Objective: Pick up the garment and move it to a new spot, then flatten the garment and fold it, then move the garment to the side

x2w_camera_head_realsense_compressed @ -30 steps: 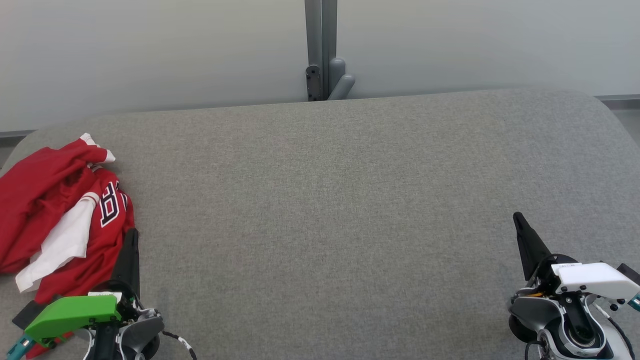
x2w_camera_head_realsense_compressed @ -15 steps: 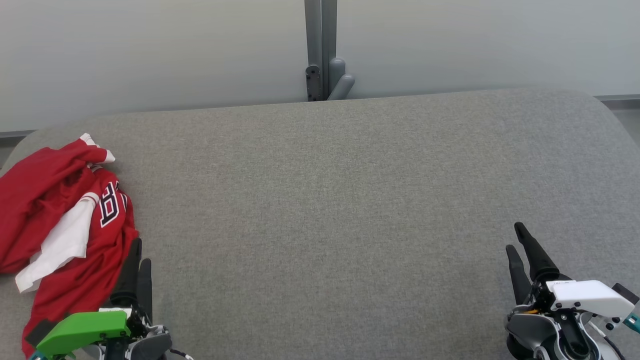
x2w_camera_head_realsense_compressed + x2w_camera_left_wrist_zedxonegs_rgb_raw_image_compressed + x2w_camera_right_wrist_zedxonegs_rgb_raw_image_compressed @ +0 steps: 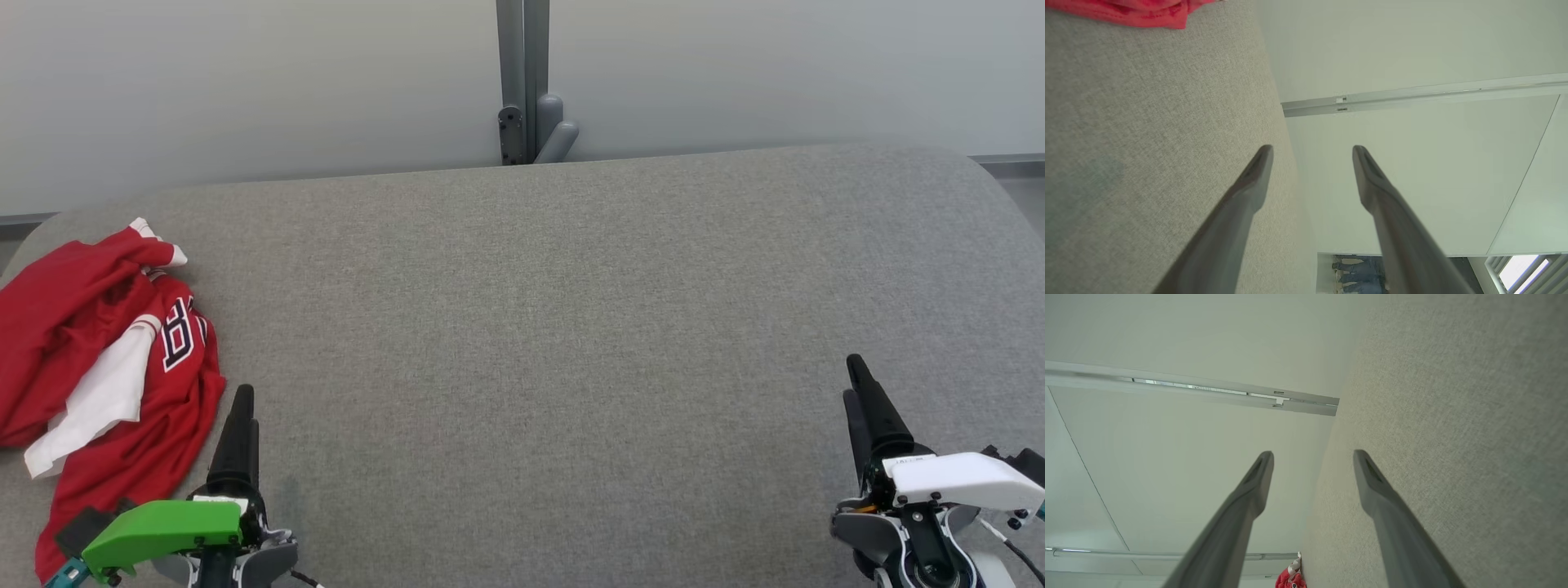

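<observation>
The garment (image 3: 98,359) is a red jersey with white trim and dark lettering, lying crumpled at the left end of the grey fabric-covered table (image 3: 539,327). A red edge of the garment (image 3: 1135,12) runs along the top of the left wrist view, and a small bit of the garment (image 3: 1291,577) shows low in the right wrist view. My left gripper (image 3: 242,406) stands open just right of the jersey's lower edge, apart from it, holding nothing. Far to the right near the front edge, my right gripper (image 3: 852,377) is open and empty too.
A pale wall runs behind the table, with a grey vertical post (image 3: 524,82) at the middle of the far edge. The table's corners are rounded.
Both grippers went from shut to open. The left gripper shifted right, off the jersey's edge, and the right one moved slightly.
</observation>
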Robot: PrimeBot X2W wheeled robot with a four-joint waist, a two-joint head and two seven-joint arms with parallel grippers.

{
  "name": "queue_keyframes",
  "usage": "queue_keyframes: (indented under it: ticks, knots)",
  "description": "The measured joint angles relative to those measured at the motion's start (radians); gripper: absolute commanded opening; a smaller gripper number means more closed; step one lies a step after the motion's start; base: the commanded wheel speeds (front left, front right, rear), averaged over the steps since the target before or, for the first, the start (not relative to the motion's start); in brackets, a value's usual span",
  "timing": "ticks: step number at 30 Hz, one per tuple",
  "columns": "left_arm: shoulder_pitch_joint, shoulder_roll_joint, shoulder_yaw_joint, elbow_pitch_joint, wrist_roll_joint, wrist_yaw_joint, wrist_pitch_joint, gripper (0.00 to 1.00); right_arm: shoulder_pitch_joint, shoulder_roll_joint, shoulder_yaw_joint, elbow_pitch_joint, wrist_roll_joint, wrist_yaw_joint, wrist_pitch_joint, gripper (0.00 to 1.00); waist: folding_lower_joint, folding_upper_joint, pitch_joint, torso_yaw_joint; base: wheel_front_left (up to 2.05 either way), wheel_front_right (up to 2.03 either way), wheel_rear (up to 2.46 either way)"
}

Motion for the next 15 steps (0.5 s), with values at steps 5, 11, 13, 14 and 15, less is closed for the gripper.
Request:
queue_keyframes:
  ticks: [5,11,13,14,15]
  knots:
    - [0.000,0.004,-0.015,-0.014,0.115,0.018,-0.022,1.00,0.001,0.000,0.004,-0.034,-0.133,0.000,-0.020,1.00,0.0000,0.0000,0.000,0.000,0.00,0.00,0.00]
    - [0.000,0.009,-0.029,-0.024,0.289,0.043,-0.051,1.00,0.002,-0.009,0.027,-0.073,-0.340,0.000,-0.049,1.00,0.0000,0.0000,-0.001,0.000,0.00,0.00,0.00]
    - [0.000,0.012,-0.035,-0.024,0.336,0.049,-0.059,1.00,0.003,-0.014,0.038,-0.078,-0.395,0.000,-0.055,1.00,0.0000,0.0000,-0.001,0.000,0.00,0.00,0.00]
    - [0.000,0.013,-0.040,-0.025,0.366,0.052,-0.061,1.00,0.004,-0.016,0.042,-0.080,-0.422,0.000,-0.060,1.00,0.0001,0.0000,-0.001,0.000,0.00,0.00,0.00]
    - [0.000,0.015,-0.044,-0.025,0.388,0.052,-0.065,1.00,0.004,-0.019,0.046,-0.082,-0.447,0.000,-0.063,1.00,0.0000,0.0000,-0.001,0.000,0.00,0.00,0.00]
